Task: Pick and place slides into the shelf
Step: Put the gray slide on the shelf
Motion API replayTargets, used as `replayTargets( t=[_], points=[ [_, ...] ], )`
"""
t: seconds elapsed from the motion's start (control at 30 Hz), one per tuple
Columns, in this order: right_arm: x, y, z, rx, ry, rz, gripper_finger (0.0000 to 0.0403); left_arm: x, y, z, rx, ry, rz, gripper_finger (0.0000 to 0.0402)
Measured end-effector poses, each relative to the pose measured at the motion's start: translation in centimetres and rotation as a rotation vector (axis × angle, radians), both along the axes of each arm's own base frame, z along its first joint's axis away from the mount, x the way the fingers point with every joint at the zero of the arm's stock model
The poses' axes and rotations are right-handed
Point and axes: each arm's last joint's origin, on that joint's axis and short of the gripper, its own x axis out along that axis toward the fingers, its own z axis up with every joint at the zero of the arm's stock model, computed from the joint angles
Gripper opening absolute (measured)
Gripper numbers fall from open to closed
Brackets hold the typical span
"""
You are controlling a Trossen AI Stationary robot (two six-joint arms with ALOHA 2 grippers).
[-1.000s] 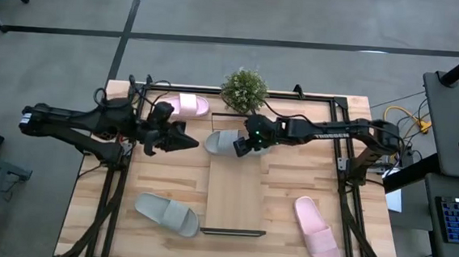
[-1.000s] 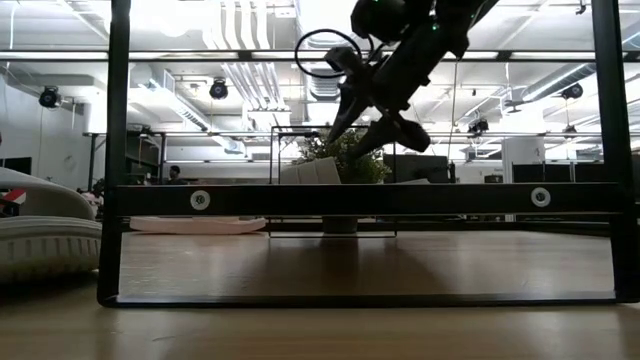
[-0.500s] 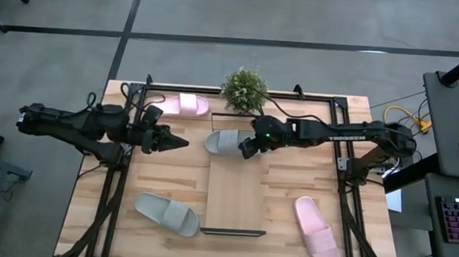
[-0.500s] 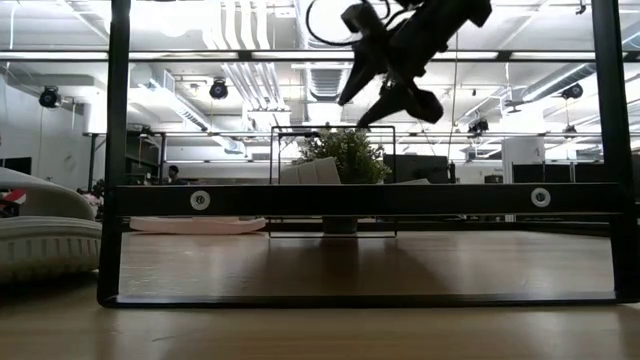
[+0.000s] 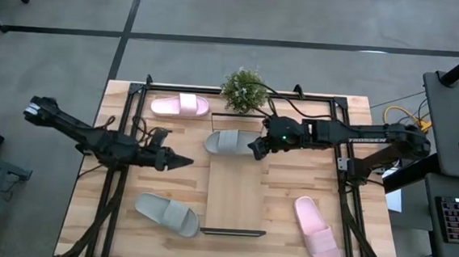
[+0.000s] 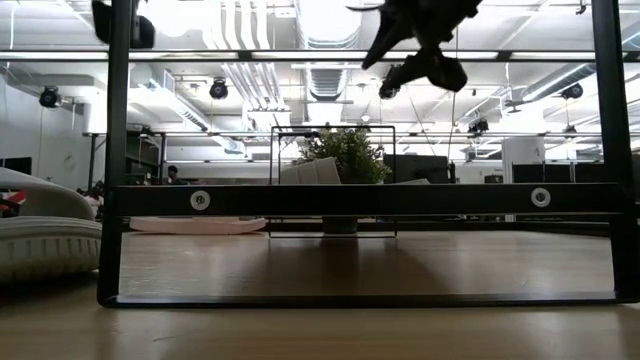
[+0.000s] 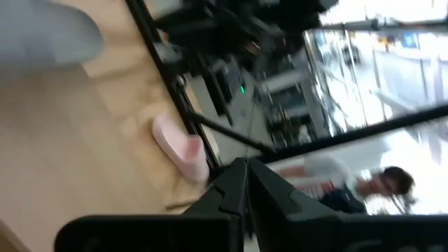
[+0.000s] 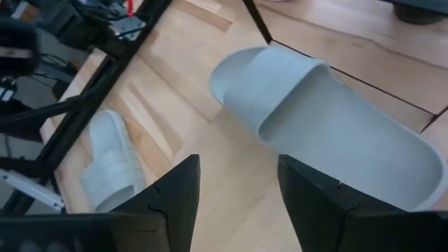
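Near edge: grey slide (image 5: 166,214) on table left of shelf (image 5: 234,210); pink slide (image 5: 317,230) right of it, both untouched.

Mid: left gripper (image 5: 185,163), fingers pressed shut, empty, swung nearer over last second.

Far end: second grey slide (image 5: 228,141) lies on shelf; right gripper (image 5: 252,149), jaws apart, empty, pulled back and lifted — reads as release done.

Beyond: second pink slide (image 5: 179,105) beside plant (image 5: 243,90), waiting.

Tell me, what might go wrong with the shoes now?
The grey slide lies across the shelf's far end, partly off the board, so a nudge could tip it off. The right tool hangs open just beside it and might bump it. The plant stands close behind and could get knocked.
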Motion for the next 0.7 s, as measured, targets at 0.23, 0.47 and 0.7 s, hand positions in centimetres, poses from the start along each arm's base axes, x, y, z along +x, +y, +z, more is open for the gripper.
replayTargets(
  t=[0.23, 0.47, 0.7],
  points=[
    [-1.6, 1.1, 1.5, -0.024, -0.043, 0.057, 0.0171, -1.2, -1.3, -0.6, -0.062, -0.036, 0.198, 0.0000],
    [-3.2, 1.9, 1.4, 0.004, -0.063, 0.087, 0.0144, -1.1, -2.8, -1.6, -0.046, -0.002, 0.243, 0.0000],
    [-4.5, 3.3, 1.7, 0.019, -0.100, 0.136, 0.0110, -0.7, -4.2, -4.6, -0.118, 0.069, 0.264, 0.0000]
  ],
)
